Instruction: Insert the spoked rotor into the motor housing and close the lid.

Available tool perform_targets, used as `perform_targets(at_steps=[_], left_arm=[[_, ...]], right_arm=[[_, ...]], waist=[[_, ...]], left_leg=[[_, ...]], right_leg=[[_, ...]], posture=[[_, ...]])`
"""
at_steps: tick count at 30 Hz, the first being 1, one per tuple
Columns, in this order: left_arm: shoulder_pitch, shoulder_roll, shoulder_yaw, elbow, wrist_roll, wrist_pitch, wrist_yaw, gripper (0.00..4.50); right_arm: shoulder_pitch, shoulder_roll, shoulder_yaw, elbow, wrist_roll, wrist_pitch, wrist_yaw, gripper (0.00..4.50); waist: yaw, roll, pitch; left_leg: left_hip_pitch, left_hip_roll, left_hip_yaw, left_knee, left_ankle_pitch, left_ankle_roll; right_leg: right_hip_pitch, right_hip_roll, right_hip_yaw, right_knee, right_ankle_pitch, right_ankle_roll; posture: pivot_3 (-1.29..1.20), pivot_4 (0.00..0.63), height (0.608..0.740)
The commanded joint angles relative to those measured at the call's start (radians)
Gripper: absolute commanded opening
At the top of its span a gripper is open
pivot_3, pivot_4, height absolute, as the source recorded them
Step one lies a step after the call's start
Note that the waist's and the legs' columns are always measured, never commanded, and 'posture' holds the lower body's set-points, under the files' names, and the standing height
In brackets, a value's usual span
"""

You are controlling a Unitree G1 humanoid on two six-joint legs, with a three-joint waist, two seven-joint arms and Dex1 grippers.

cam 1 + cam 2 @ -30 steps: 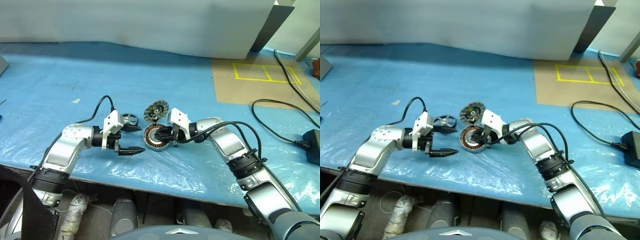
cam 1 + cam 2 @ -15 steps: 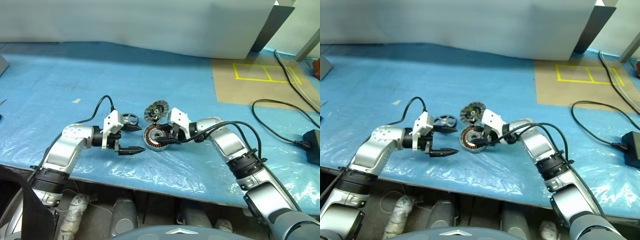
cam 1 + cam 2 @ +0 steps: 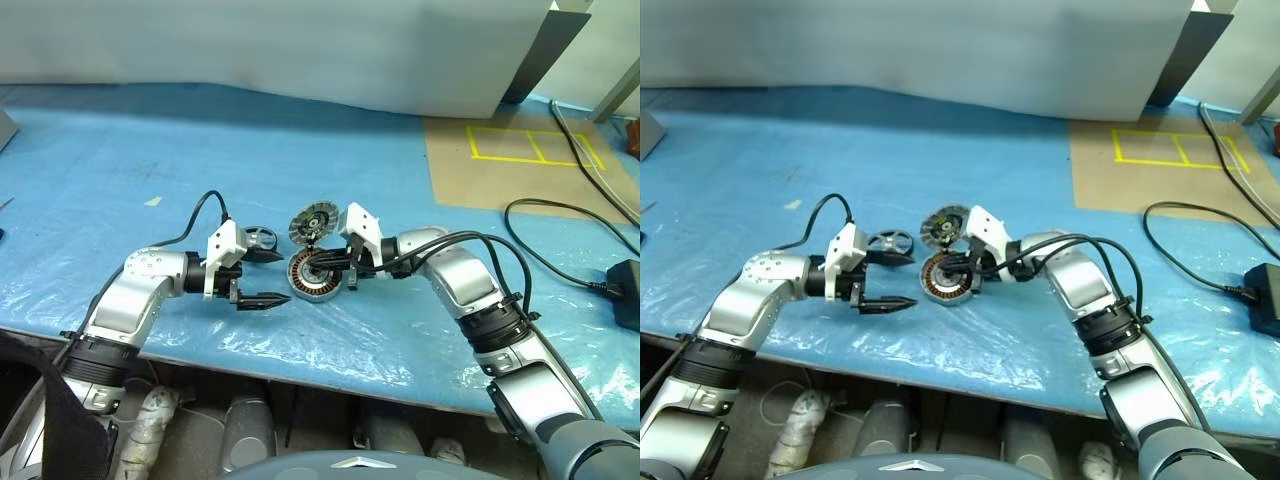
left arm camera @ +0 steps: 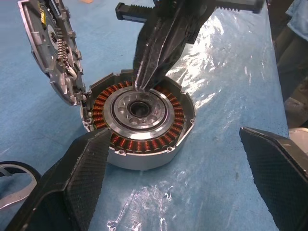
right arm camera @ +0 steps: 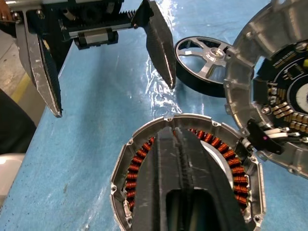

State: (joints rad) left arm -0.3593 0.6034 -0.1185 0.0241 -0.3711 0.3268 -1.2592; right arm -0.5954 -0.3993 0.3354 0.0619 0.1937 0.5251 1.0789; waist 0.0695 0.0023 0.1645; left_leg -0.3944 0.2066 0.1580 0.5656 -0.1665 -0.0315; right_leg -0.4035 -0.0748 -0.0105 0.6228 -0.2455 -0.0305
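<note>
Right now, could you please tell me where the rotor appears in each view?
Left eye: rotor behind the left end effector.
Right eye: left of the lid.
Left wrist: dark rim at the corner.
Right wrist: by the lid.
Shared landmark: housing.

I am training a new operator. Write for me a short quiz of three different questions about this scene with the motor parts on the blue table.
1. True or false: the spoked rotor already sits inside the motor housing.
2. Which gripper has its tips over the housing's centre? A) left gripper B) right gripper
3. Fill in: the lid stands tilted up at the housing's far edge, so the housing is ____.

Key:
1. False; the rotor lies on the blue table beside the lid.
2. B; its fingers are shut with nothing held, while the left gripper is open.
3. Open, with the copper windings in view.
</note>
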Motion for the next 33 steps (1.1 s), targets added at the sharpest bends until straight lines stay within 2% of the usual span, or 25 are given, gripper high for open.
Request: perform_targets(at_steps=[1,7,9,13,16,19,26,29,33], left_arm=[[-0.008,0.002,0.008,-0.017,-0.008,-0.003,0.007,4.50],[-0.027,0.000,0.026,0.023,0.019,-0.032,0.054,4.50],[-0.051,-0.010,0.037,0.069,0.039,-0.063,0.092,4.50],[-0.117,-0.014,0.058,0.161,0.062,-0.123,0.125,4.50],[-0.196,0.004,0.097,0.242,0.051,-0.142,0.122,4.50],[-0.261,0.033,0.125,0.290,0.015,-0.101,0.068,4.50],[-0.435,0.116,0.017,0.502,0.146,-0.195,-0.105,4.50],[-0.508,0.114,-0.059,0.611,0.227,-0.302,-0.209,4.50],[-0.623,0.068,-0.114,0.783,0.305,-0.400,-0.268,4.50]], right_arm=[[-0.010,0.009,0.010,0.003,-0.021,-0.030,-0.022,0.05],[0.006,-0.042,0.106,0.066,-0.155,-0.145,-0.023,0.05],[0.008,-0.049,0.106,0.075,-0.156,-0.156,-0.015,0.05],[-0.001,-0.040,0.060,0.062,-0.111,-0.139,-0.002,0.05],[-0.012,-0.016,-0.025,-0.021,0.034,-0.011,0.038,0.05],[0.006,-0.053,-0.018,-0.077,0.051,0.021,0.071,0.05],[0.036,-0.085,-0.017,-0.062,0.012,0.007,0.021,0.05],[0.053,-0.090,-0.022,-0.073,0.011,0.008,0.008,0.05],[0.075,-0.089,-0.042,-0.094,0.027,0.034,-0.017,0.05]], waist=[[0.000,0.000,0.000],[0.000,0.000,0.000],[0.001,0.000,0.000],[0.001,0.000,0.000],[0.002,0.000,0.000],[0.003,0.000,0.000],[0.006,0.000,0.000],[0.011,0.000,0.000],[0.024,0.000,0.000]], left_leg=[[0.000,0.000,0.000,0.000,0.000,0.000],[0.000,0.000,0.000,0.000,0.000,0.000],[0.001,0.000,0.000,0.000,0.000,0.000],[0.001,0.000,0.000,0.002,0.000,0.000],[0.000,0.000,0.000,0.002,0.000,0.000],[-0.001,0.000,-0.001,0.002,0.000,0.000],[-0.001,0.000,-0.001,0.001,0.000,0.000],[-0.002,0.000,-0.001,0.001,0.000,0.000],[-0.002,0.000,-0.001,0.001,0.000,0.000]], right_leg=[[0.000,0.000,0.000,0.000,0.000,0.000],[0.000,0.000,0.000,0.000,0.000,0.000],[0.001,0.000,0.000,0.000,0.000,0.000],[0.002,0.000,0.000,0.000,0.000,0.000],[0.001,0.000,0.000,0.001,0.000,0.000],[0.000,0.000,0.000,0.001,0.000,0.000],[-0.001,0.000,-0.001,0.000,0.000,0.000],[-0.001,0.000,-0.001,0.000,0.000,0.000],[-0.001,0.000,-0.001,0.000,0.000,0.000]], posture=[[0.00,0.150,0.740],[0.00,0.150,0.740],[0.00,0.150,0.740],[0.00,0.150,0.740],[0.00,0.150,0.740],[0.00,0.150,0.740],[0.00,0.150,0.740],[0.00,0.150,0.740],[0.00,0.150,0.740]])
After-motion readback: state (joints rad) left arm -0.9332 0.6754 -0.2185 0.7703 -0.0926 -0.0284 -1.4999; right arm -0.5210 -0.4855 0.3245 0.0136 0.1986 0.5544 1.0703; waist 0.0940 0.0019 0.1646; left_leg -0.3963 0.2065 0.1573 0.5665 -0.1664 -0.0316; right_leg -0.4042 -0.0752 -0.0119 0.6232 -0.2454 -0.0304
